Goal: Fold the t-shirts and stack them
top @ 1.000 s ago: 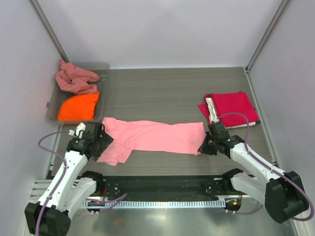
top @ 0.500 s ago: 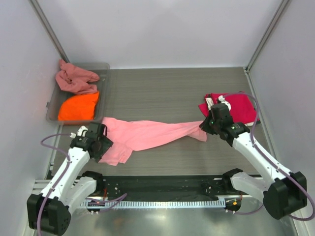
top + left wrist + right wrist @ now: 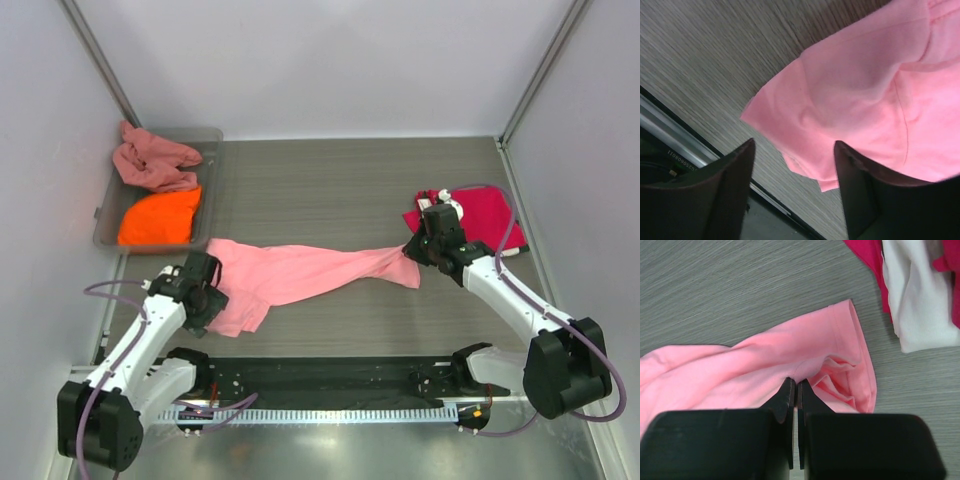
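Note:
A light pink t-shirt [image 3: 300,275] lies stretched across the table's middle. My right gripper [image 3: 415,255] is shut on its right hem [image 3: 805,371] and has it bunched and lifted. My left gripper [image 3: 205,300] is open above the shirt's left sleeve [image 3: 850,110], gripping nothing. A folded crimson red shirt [image 3: 480,215] lies at the right on a white one [image 3: 917,305]. An orange shirt [image 3: 160,217] and a dusty rose shirt [image 3: 150,160] sit in the grey tray [image 3: 212,140].
The tray stands at the back left. The black rail [image 3: 330,375] runs along the near edge, also in the left wrist view [image 3: 670,145]. White walls close the sides and back.
My right gripper has drawn the shirt's right hem back, twisting the cloth. My left gripper has started to close around the sleeve and moved toward the near edge.

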Robot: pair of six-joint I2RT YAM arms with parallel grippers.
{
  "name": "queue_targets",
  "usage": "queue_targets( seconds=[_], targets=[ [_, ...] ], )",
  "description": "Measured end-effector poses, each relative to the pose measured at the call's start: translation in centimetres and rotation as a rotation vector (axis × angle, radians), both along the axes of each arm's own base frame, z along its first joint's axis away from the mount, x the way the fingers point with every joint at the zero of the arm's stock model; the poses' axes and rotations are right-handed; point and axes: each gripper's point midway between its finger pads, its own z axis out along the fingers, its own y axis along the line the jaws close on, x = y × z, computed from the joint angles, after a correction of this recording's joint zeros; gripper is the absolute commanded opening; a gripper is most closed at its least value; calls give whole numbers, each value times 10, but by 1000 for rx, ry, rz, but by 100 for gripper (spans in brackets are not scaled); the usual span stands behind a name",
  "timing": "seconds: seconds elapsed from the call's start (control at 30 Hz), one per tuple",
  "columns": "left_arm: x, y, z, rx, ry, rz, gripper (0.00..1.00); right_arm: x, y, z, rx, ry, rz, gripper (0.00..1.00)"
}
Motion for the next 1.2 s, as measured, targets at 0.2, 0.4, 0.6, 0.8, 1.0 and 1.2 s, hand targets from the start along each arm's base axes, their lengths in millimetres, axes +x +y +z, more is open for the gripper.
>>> queue_targets(
  seconds=[0.2, 0.4, 0.6, 0.8, 1.0, 1.2],
  targets=[
    [-12, 2, -22, 6, 65, 36, 32, 3, 0, 1, -1, -15, 5, 1],
    [-14, 0, -34, -4, 84, 45, 0, -1, -3, 0, 4, -20, 3, 1],
    [1, -2, -14, -29, -53, 38, 0, -8, -6, 0, 9, -29, 1, 3],
    [45, -10, 60, -56, -268, -1, 0, -27, -1, -7, 57, 4, 31, 8],
    [68, -16, 109, -70, -364, -48, 0, -64, 9, -22, 133, 95, 93, 15],
    [74, -20, 134, -100, -410, -77, 0, -79, 11, -19, 161, 106, 104, 20]
  ],
)
